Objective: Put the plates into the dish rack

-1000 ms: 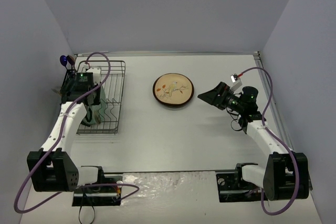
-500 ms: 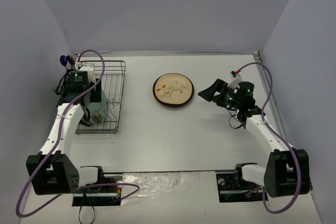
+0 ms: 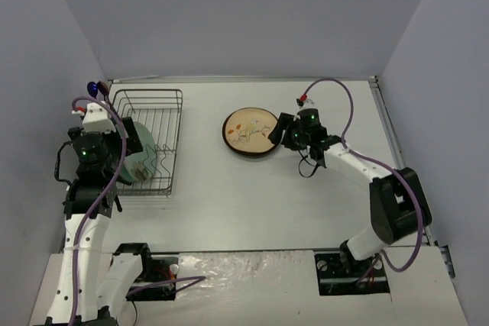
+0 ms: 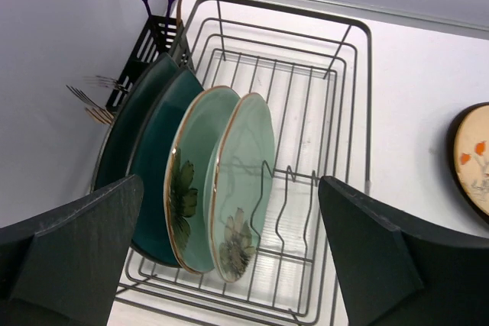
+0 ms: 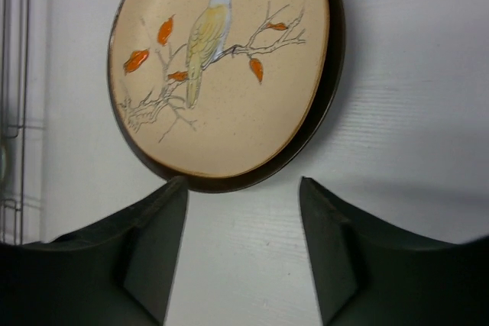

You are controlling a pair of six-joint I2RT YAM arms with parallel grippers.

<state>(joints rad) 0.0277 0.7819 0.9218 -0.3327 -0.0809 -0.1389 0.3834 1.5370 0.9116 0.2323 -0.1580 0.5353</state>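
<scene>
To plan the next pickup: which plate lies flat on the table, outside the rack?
The brown-rimmed bird plate, on top of a dark plate; the four other plates stand upright in the dish rack.

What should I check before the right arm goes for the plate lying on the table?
1. Right gripper open: ok, jaws stand apart.
2. Gripper lined up with the brown-rimmed plate: ok, its near rim sits just ahead of the gap, not yet inside it.
3. Plate free to lift: ok, it lies on top of another, dark plate.
4. Free slot in the dish rack: ok, bare tines beside the four standing plates.
5. Left gripper out of the way: cannot tell, it hangs open over the rack.
</scene>
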